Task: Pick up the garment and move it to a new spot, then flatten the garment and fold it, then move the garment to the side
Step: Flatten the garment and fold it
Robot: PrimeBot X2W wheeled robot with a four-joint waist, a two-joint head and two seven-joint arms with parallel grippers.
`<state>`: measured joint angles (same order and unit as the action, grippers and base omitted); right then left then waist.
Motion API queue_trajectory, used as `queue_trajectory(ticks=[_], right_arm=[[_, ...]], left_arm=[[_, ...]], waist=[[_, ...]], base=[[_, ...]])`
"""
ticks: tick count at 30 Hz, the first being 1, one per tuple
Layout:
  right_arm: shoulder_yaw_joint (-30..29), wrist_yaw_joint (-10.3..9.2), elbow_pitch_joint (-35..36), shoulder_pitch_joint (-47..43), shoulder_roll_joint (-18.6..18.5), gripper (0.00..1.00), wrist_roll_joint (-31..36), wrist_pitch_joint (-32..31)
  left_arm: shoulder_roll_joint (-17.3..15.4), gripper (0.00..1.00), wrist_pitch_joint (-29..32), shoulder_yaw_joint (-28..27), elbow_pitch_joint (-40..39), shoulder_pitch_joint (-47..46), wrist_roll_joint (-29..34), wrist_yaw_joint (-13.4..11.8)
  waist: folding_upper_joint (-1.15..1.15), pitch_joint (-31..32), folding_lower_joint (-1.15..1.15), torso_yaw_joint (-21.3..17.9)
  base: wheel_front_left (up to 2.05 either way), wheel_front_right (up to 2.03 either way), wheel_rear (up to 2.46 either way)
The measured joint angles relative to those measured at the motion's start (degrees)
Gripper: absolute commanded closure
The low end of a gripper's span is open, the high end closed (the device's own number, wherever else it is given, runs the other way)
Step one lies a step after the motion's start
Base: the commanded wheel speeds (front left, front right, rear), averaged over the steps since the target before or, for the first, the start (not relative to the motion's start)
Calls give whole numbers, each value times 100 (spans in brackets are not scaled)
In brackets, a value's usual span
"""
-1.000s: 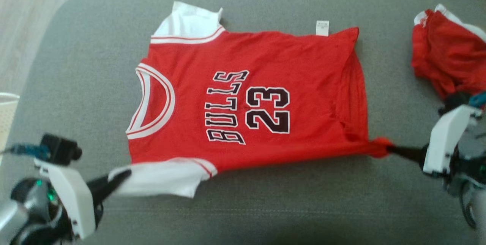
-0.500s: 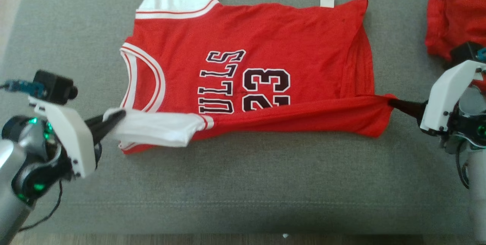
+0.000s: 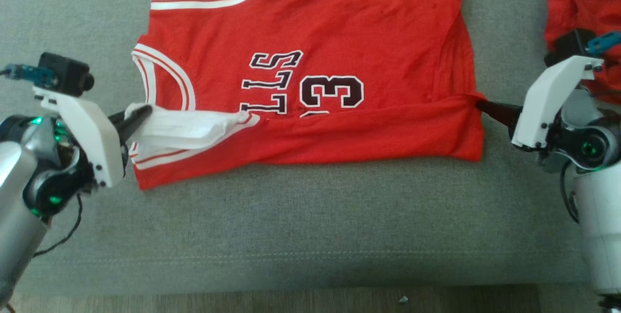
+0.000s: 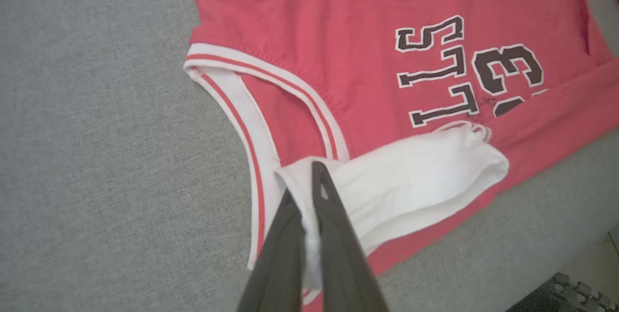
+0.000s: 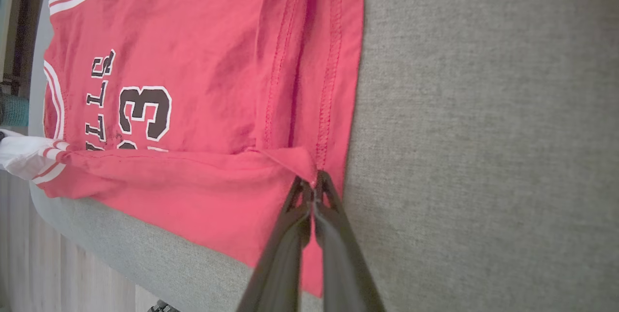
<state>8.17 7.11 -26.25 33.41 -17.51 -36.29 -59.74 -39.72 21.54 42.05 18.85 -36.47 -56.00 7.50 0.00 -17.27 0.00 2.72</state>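
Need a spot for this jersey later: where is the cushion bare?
Bare: the grey cushion strip between the jersey and the front seam, and the patch left of the collar. Crowded: far right, where another red garment lies by the right end effector.

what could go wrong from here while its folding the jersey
The left gripper pinches only the tip of the white sleeve, so it may slip out or bunch under the fold. The right gripper grips just a hem corner of the jersey; the folded edge between them could land crooked. The right arm sits close to the other red garment and might drag it.
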Motion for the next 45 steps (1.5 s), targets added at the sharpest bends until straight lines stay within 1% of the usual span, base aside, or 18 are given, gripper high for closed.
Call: queue_trajectory(ticks=[8,9,10,11,12,14,17,21,26,29,31,35,38,41,45], right_arm=[[314,0,-288,175,-56,100,-164,433],[338,0,-320,201,-77,100,-193,474],[372,0,-345,216,-101,100,-202,504],[424,0,-366,221,-131,5,-223,538],[474,0,-378,220,-148,0,-241,599],[510,0,-382,220,-142,0,-352,776],[505,0,-406,227,-137,0,-408,1151],[490,0,-427,227,-137,0,-448,1809],[434,0,-209,172,-133,0,-632,3032],[471,0,2,-14,-148,0,-567,3865],[527,0,136,-268,-169,0,-430,4397],[563,0,371,-841,-152,0,-108,5369],[510,0,489,-1169,-64,0,297,5969],[387,0,631,-1447,110,0,649,6425],[285,0,798,-1830,309,0,1195,6762]], left_arm=[[257,100,-247,13,489,-353,193,-24],[291,86,-281,18,543,-383,220,-27],[331,32,-346,16,589,-407,252,-58],[377,0,-410,14,650,-427,275,-110],[425,0,-456,15,720,-446,310,-168],[512,0,-564,20,869,-491,439,-321],[679,0,-834,-21,1101,-500,458,-553],[896,0,-1495,-229,1252,-499,459,-820],[1104,0,-2536,-653,1143,-399,447,-1113],[1296,0,-3176,-940,872,-100,330,-1319],[1414,0,-3401,-1073,650,182,274,-1444],[1648,0,-3577,-1332,110,809,394,-1715],[1838,0,-3583,-1590,-411,1321,809,-1885],[2126,0,-3584,-1940,-846,1800,1261,-1908],[2491,0,-3584,-2084,-926,2410,1784,-1844]], waist=[[0,-101,0,-14],[0,-109,0,-13],[0,-113,0,-12],[0,-113,0,-12],[0,-111,0,-12],[0,-100,0,-7],[0,-58,0,-3],[0,55,0,3],[0,270,0,25],[0,446,0,43],[0,574,0,59],[0,818,0,102],[0,977,-1,124],[0,1058,0,140],[0,1108,0,121]], base=[[0,0,0],[0,0,0],[0,0,0],[0,0,0],[0,0,0],[0,0,0],[0,0,0],[0,0,0],[0,0,0],[0,0,0],[0,0,0],[0,0,0],[0,0,0],[0,0,0],[0,0,0]])
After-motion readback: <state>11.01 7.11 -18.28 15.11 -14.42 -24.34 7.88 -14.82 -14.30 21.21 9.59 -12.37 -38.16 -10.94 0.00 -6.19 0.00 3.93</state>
